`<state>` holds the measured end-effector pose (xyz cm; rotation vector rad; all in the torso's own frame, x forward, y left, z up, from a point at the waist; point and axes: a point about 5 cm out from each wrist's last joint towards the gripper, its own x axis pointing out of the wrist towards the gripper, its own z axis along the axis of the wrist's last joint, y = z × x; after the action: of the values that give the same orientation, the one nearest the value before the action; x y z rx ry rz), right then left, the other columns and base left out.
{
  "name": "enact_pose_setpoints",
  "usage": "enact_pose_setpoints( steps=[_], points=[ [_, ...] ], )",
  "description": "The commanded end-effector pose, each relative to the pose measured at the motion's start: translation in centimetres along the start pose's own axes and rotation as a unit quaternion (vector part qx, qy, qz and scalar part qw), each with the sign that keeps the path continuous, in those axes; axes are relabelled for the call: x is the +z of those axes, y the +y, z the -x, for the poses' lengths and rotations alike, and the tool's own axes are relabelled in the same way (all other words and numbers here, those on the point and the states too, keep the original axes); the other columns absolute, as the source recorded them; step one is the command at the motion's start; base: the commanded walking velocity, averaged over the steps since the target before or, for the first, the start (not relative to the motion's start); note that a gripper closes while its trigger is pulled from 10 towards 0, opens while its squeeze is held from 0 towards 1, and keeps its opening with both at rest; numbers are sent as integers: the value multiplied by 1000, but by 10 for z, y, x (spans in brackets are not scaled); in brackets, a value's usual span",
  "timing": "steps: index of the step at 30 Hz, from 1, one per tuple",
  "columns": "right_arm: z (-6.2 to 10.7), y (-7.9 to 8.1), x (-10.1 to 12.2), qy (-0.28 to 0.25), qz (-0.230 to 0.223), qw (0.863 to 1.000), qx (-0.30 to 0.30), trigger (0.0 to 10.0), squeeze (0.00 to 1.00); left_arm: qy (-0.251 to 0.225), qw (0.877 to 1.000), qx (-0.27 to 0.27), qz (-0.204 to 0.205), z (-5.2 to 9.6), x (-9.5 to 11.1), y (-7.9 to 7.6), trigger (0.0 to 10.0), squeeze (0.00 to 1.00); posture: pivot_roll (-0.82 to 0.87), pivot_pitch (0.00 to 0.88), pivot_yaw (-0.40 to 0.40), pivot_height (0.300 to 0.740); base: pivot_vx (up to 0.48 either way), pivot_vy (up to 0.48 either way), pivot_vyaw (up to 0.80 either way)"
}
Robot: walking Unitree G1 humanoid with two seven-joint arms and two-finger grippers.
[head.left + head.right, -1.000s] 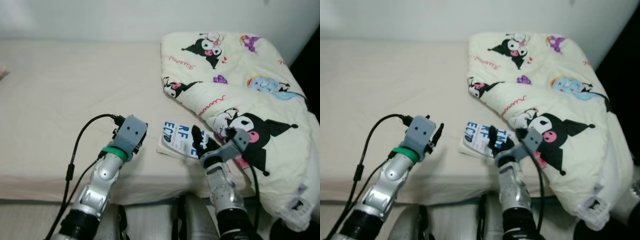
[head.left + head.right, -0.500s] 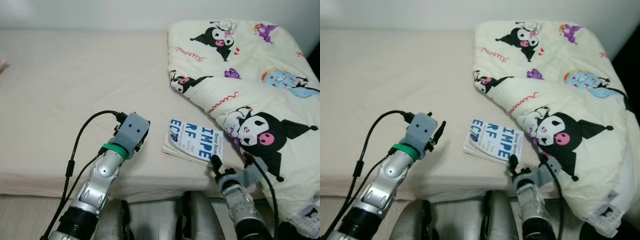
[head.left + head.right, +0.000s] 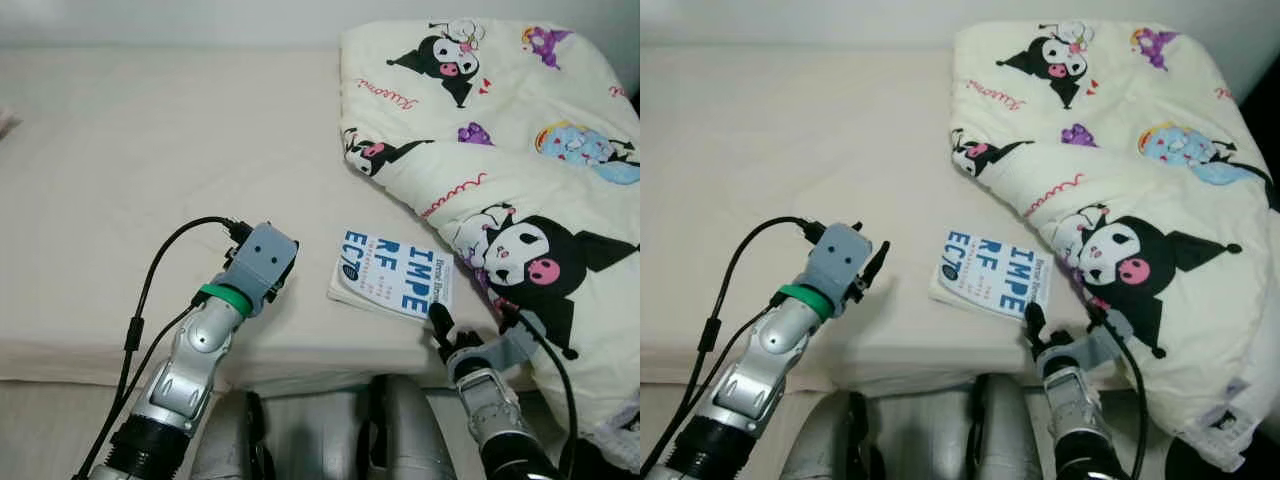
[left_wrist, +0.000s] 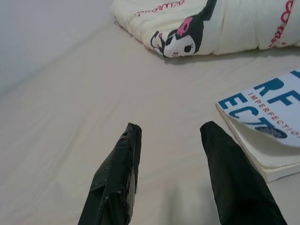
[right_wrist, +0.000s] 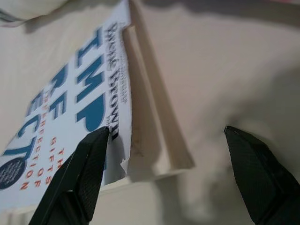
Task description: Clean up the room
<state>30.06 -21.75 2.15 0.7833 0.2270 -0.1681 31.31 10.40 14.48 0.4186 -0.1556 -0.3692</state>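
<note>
With the book (image 3: 393, 283) lying on the bed (image 3: 150, 180) beside the quilt (image 3: 520, 200), the right gripper (image 5: 166, 173), spread wide at its near corner, must advance to grasp it, while the left gripper (image 4: 171, 168) waits open alongside.

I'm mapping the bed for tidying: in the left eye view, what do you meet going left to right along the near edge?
left gripper → book → right gripper → cartoon-print comforter

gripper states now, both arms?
Left gripper: open, empty, hovering over the bed.
Right gripper: open, holding nothing, fingers straddling the book corner.
</note>
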Motion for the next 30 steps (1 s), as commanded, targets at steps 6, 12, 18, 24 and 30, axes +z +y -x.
enact_pose_setpoints(
  steps=[6, 12, 18, 24, 30],
  points=[
    [-3, 20, -22, 55, 34, 996, 65, 10000, 0, 22, 1000, -8, -10, 8, -8, 1, 10000, 0, 36, 226, 140, 612, 0, 0, 0],
    [-8, 37, -32, 88, 16, 990, 110, 10000, 0, 23, 1000, -11, -10, 10, -6, 0, 10000, 0, 51, 236, 152, 612, 0, 0, 0],
    [-7, 43, -38, 91, -9, 986, 142, 2118, 0, 26, 999, -16, -13, 13, -5, -1, 10000, 0, 70, 246, 164, 612, 0, 0, 0],
    [-10, 52, -20, 32, -109, 972, 203, 2510, 0, 30, 999, -19, -18, 16, -4, 2, 10000, 0, 101, 251, 183, 612, 0, 0, 0],
    [-13, 52, -9, 4, -175, 963, 203, 10000, 0, 32, 999, -22, -22, 18, -3, 3, 10000, 0, 115, 254, 191, 612, 0, 0, 0]
  ],
)
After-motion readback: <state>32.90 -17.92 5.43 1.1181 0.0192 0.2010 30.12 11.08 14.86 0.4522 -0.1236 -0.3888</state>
